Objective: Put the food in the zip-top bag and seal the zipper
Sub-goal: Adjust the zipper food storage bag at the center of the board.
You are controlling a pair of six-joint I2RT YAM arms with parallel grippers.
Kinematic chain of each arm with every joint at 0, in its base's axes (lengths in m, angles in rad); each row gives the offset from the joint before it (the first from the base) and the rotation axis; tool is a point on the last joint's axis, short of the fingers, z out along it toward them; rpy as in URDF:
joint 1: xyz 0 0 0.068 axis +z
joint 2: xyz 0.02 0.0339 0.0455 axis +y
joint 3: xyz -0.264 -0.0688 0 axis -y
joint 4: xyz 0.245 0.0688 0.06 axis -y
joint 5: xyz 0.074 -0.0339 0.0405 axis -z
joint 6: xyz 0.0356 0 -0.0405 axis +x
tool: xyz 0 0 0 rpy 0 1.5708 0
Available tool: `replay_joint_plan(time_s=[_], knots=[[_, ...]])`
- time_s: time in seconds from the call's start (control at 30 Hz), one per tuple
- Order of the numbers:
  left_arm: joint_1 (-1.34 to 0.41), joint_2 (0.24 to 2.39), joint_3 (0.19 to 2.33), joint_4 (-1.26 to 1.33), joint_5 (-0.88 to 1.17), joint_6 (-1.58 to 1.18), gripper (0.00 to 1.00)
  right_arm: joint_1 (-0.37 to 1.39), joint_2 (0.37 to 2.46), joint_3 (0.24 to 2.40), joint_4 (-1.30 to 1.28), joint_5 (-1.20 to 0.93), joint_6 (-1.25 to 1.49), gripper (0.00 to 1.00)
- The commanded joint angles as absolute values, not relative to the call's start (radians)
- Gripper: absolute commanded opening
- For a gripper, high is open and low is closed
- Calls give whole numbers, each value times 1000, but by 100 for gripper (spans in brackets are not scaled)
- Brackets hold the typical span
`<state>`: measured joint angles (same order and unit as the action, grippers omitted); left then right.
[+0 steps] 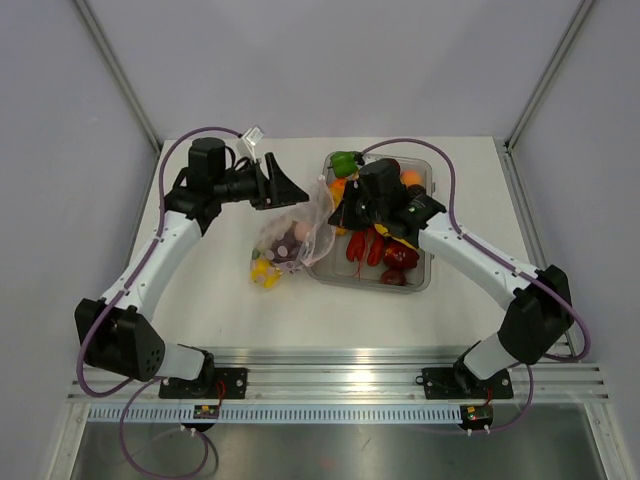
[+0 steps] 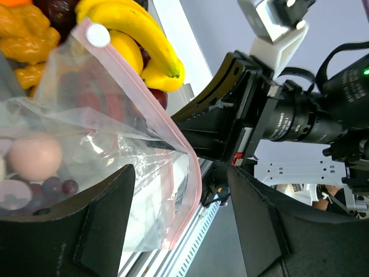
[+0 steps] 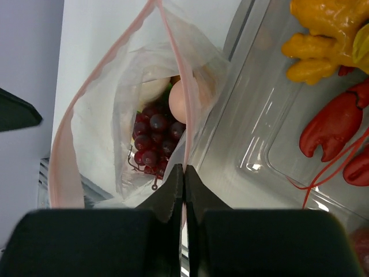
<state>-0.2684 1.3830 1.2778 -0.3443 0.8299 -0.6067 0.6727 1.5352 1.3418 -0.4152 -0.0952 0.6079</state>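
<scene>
Pink zipper (image 3: 59, 173) pinched in right jaws; left jaws spread

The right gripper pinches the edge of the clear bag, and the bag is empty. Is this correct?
Not empty: the right wrist view shows purple grapes and a pale pink piece inside the bag. The right gripper does pinch its edge.

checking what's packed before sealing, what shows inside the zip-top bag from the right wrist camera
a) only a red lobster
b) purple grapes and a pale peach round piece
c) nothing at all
B: the right wrist view looks down the open mouth of the zip-top bag onto purple grapes beside a pale peach round piece; the red lobster lies in the tray.
</scene>
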Motion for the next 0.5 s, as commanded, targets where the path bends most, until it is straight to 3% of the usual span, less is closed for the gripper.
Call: replay_joint_plan(time_s=[0.0,0.1,0.13,0.2,0.33,0.47], knots=[[-226,1339,1310,-339,833,-580,67,666,1459,1330,-356,-69,615,8],[-193,1324,1266,-331,819,-586,63,655,1444,1331,-370,-51,609,28],[-187,1322,1256,-331,819,-586,62,649,1437,1331,-371,-54,609,45],[-187,1325,1232,-337,805,-584,59,631,1439,1331,-367,-73,615,61],[-187,1325,1193,-342,798,-584,57,598,1447,1325,-338,-126,647,78],[-187,1321,1187,-344,792,-580,56,586,1457,1338,-325,-155,663,87]])
